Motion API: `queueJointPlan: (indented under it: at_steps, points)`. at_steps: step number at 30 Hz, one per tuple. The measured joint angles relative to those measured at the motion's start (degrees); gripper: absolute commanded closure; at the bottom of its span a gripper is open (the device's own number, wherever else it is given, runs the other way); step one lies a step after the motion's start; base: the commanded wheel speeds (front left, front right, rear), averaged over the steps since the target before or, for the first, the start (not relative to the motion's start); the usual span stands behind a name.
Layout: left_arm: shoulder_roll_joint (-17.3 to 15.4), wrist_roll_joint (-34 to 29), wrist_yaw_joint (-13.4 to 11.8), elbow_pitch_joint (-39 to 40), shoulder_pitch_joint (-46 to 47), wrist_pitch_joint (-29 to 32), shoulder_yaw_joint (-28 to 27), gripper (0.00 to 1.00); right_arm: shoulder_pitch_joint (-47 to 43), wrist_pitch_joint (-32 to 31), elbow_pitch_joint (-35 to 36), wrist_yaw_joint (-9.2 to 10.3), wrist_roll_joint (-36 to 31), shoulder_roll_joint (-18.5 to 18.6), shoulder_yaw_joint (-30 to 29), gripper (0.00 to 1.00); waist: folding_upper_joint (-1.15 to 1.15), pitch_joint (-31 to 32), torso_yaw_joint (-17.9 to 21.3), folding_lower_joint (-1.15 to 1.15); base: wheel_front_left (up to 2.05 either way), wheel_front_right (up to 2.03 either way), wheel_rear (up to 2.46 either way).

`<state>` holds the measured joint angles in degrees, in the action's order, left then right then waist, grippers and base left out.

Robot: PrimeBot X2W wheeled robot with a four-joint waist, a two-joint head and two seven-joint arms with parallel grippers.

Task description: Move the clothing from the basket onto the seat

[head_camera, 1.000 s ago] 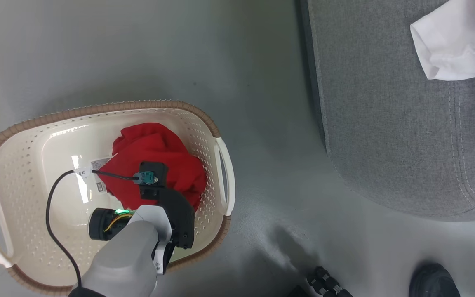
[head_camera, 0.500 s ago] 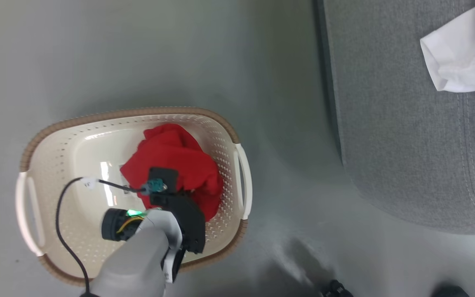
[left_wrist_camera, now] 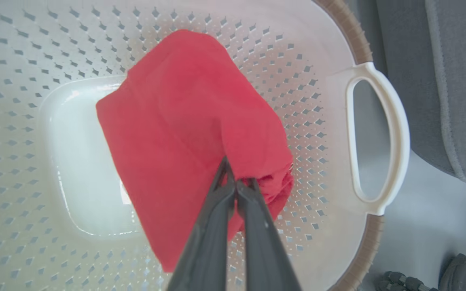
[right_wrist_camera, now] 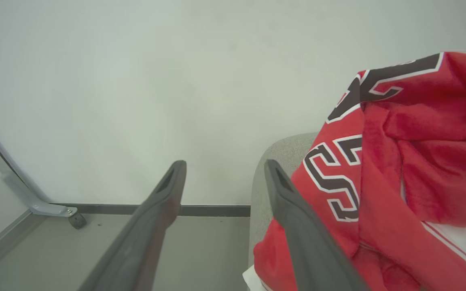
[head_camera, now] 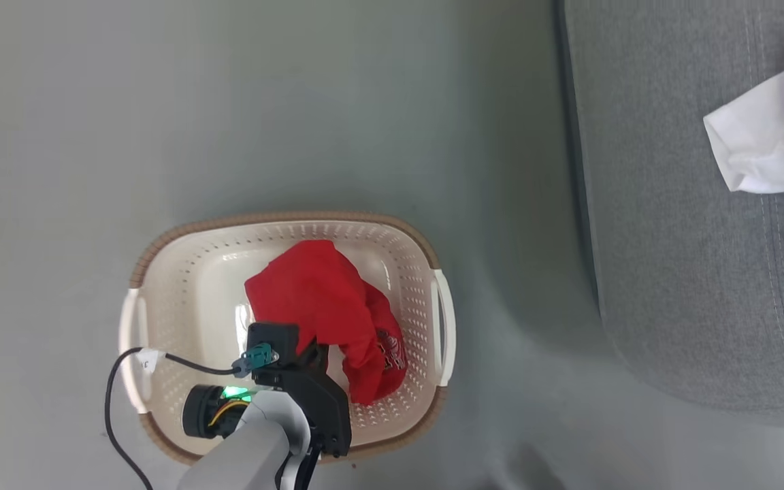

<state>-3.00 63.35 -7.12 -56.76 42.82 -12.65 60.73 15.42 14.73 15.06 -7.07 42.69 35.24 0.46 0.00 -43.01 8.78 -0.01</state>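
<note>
Head view: your left claw [head_camera: 318, 352] is down inside the basket [head_camera: 283, 219], its fingers closed on the near edge of a red garment [head_camera: 324, 306]. The cloth bunches ahead of the claw and to its right, within the basket walls. The seat [head_camera: 671, 272] lies well off to the claw's right, across bare floor [head_camera: 297, 102]. A white sleeve [head_camera: 759, 143] with red trim rests on the seat, at its far right.

Left wrist view: both fingers meet at the tips, pinching a fold of the red garment. The rest of the cloth spreads beyond the tips and to their left, over the basket's bottom. A white handle [left_wrist_camera: 378, 133] stands to the right of the claw, with the seat's edge past it.

Right wrist view: your right claw [right_wrist_camera: 223, 163] stands wide open and holds nothing. A red jersey [right_wrist_camera: 419, 161] with dark, white-edged numerals is heaped on the seat just right of the right finger; whether they touch, you cannot tell. A pale wall [right_wrist_camera: 136, 81] lies ahead of the tips.
</note>
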Motion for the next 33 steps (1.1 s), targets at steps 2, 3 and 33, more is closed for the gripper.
queueJointPlan:
  at_steps: [2,3,33]
  points:
    - [-0.02,0.51,0.00,0.40,-0.53,-0.43,-0.01,1.00,-0.24,0.00,-0.71,0.00,-0.37,-0.21,0.27,0.00,0.00,1.35,-0.71,0.00,0.00,0.00,0.00]
    - [0.02,0.55,0.00,0.55,-0.88,-0.68,0.00,1.00,-0.55,-0.01,-1.05,0.00,-0.42,-0.33,0.46,0.00,0.00,2.06,-1.06,0.00,0.00,0.00,0.00]
    - [0.81,-8.22,0.00,6.21,-6.91,-1.65,-14.81,1.00,-8.26,-0.02,-12.54,0.00,-8.70,-7.89,9.29,0.00,-0.01,24.77,-10.79,-0.01,0.00,0.00,0.00]
